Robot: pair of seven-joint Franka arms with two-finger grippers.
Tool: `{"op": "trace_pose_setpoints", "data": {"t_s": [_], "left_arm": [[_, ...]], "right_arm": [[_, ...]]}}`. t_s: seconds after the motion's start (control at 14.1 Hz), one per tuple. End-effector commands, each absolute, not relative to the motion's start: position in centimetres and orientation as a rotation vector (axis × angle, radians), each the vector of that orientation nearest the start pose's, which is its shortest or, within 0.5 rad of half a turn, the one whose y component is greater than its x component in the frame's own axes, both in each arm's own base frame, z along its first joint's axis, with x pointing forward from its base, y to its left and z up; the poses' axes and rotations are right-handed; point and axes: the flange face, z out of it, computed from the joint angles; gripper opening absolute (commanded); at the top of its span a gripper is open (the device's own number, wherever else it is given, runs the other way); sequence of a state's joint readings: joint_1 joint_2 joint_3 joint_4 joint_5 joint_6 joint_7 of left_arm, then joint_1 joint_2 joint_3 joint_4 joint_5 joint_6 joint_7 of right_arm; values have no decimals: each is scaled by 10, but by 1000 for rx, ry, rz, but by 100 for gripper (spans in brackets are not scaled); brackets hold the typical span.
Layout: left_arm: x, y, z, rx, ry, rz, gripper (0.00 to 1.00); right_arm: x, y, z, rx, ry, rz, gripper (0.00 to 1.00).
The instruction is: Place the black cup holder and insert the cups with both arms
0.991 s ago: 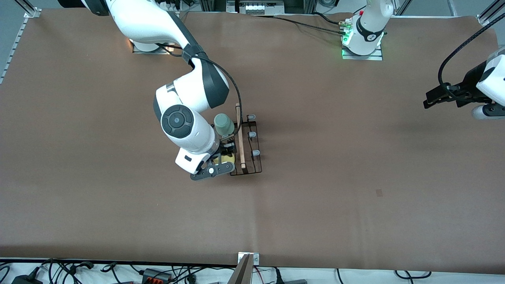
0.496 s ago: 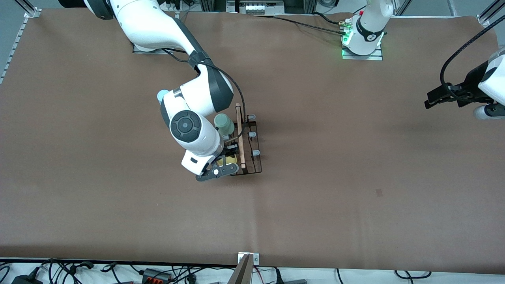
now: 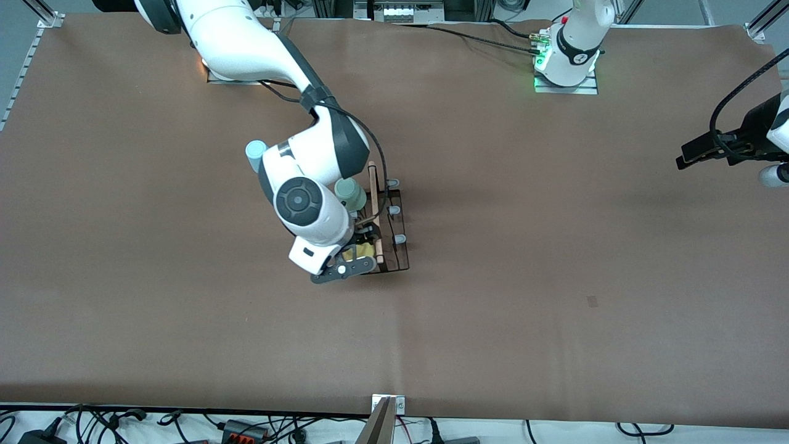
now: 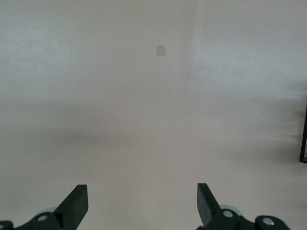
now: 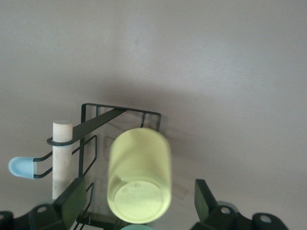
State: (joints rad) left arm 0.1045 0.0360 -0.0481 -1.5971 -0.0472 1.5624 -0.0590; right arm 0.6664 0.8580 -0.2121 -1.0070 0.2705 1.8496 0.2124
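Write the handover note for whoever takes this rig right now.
Right end effector: open, at the black cup holder, fingers either side of the yellow cup on a peg.
Left end effector: open, empty, waiting at its end of the table.
Done: holder placed; mint green cup and yellow cup on it.
Left: light blue cup stands on the table beside the right arm.

1. The right arm (image 3: 308, 154) was glossy white with dark grey joint bands and a round grey cap.
2. A black cable (image 3: 363, 132) looped along it.
3. The left arm's base (image 3: 567, 52) glowed green.
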Motion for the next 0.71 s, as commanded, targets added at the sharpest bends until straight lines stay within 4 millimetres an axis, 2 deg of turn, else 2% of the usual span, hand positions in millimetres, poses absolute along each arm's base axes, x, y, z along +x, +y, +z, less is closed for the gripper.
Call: {"op": "trace_pose_setpoints", "data": {"t_s": [0.0, 0.07, 0.21, 0.28, 0.5, 0.64], "left_arm": [[556, 24, 599, -3194, -150, 122, 100], [555, 23, 599, -3194, -150, 132, 100], [555, 21, 599, -3194, -145, 132, 100], [556, 20, 599, -3193, -140, 132, 100], [557, 20, 597, -3176, -137, 129, 100], [558, 22, 595, -3166, -144, 134, 100]], "right_arm": [[664, 357, 412, -3020, -266, 77, 100], [666, 334, 442, -3022, -233, 71, 100], [675, 285, 484, -3052, -159, 24, 100], [683, 252, 494, -3067, -114, 16, 100], [686, 186, 525, -3097, -23, 32, 100], [688, 145, 535, -3109, 28, 57, 100]]}}
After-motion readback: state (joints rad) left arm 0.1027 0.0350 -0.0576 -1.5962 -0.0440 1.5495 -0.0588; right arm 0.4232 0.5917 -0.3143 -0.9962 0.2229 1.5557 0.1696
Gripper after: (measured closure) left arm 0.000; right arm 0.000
